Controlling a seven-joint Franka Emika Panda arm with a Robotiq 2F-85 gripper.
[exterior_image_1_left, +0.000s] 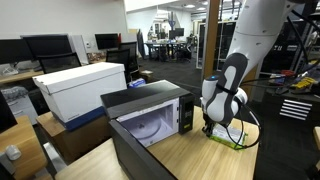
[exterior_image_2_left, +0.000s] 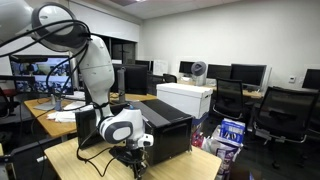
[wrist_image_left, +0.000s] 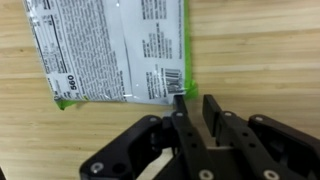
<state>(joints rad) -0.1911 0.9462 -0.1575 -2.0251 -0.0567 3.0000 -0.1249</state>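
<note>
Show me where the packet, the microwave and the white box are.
packet (wrist_image_left: 115, 45), wrist view, middle of its printed silver face.
microwave (exterior_image_1_left: 146, 98), exterior view, its dark top.
white box (exterior_image_1_left: 85, 90), exterior view, its front side.

Bare table (wrist_image_left: 265, 50) lies open to the right of the packet (wrist_image_left: 115, 50) and below it in the wrist view, so a gripper could pass there. In an exterior view the microwave (exterior_image_1_left: 150, 108) stands just beside the gripper (exterior_image_1_left: 210, 128), and its open door (exterior_image_1_left: 135, 155) juts out over the table, closing that side. Beyond the microwave a white box (exterior_image_1_left: 85, 85) stands in the way.
</note>
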